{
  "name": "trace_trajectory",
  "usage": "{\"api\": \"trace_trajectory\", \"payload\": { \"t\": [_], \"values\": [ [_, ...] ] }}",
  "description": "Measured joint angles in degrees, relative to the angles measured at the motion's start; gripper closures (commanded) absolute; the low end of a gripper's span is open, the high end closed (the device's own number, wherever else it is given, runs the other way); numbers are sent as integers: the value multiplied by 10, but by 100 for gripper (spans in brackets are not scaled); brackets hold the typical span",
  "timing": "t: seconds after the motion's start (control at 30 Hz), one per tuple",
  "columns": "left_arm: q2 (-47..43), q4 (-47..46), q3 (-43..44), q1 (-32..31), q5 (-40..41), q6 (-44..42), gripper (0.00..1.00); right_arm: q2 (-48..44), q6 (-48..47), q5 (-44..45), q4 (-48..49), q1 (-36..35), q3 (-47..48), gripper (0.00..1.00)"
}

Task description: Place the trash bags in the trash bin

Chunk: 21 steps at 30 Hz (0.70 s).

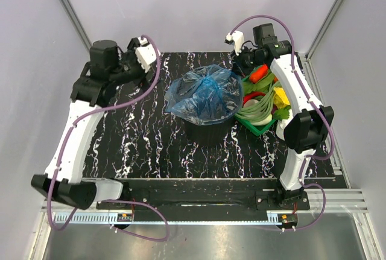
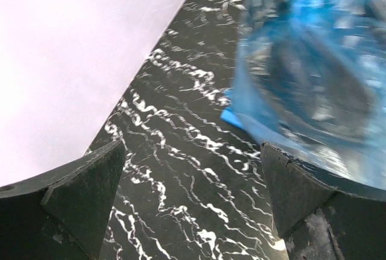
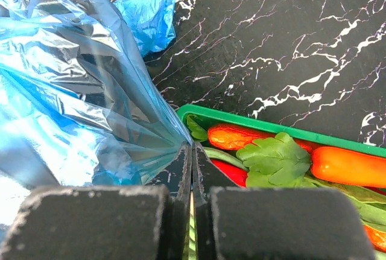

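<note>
The black trash bin (image 1: pixel 208 132) stands mid-table. A translucent blue trash bag (image 1: pixel 205 94) is spread over its top and hides the rim. My right gripper (image 1: pixel 243 67) is at the bag's far right edge. In the right wrist view it (image 3: pixel 192 148) is shut, and the bag's film (image 3: pixel 78 91) gathers in pleats into the fingertips. A second blue trash bag, a small wad (image 3: pixel 148 12), lies on the table behind the bin. My left gripper (image 1: pixel 143 52) is open and empty to the left of the bag (image 2: pixel 313 67), with bare table between its fingers (image 2: pixel 90 193).
A green tray (image 1: pixel 262 128) of vegetables sits right of the bin, under my right gripper; its rim (image 3: pixel 253 121) touches the bag. White walls close the back and both sides. The table (image 1: pixel 139 133) is black with white marbling.
</note>
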State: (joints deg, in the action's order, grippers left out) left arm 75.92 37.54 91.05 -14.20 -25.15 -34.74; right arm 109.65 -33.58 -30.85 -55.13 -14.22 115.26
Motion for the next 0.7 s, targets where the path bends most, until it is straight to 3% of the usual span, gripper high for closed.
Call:
{"api": "trace_trajectory", "payload": {
  "t": [0.33, 0.7],
  "values": [
    [-117, 130, -73, -8, -160, -50, 1, -9, 0, 10, -1, -1, -7, 100],
    [-129, 83, -207, -36, -175, -54, 1, -18, 5, 21, -3, -12, -11, 100]
  ]
}}
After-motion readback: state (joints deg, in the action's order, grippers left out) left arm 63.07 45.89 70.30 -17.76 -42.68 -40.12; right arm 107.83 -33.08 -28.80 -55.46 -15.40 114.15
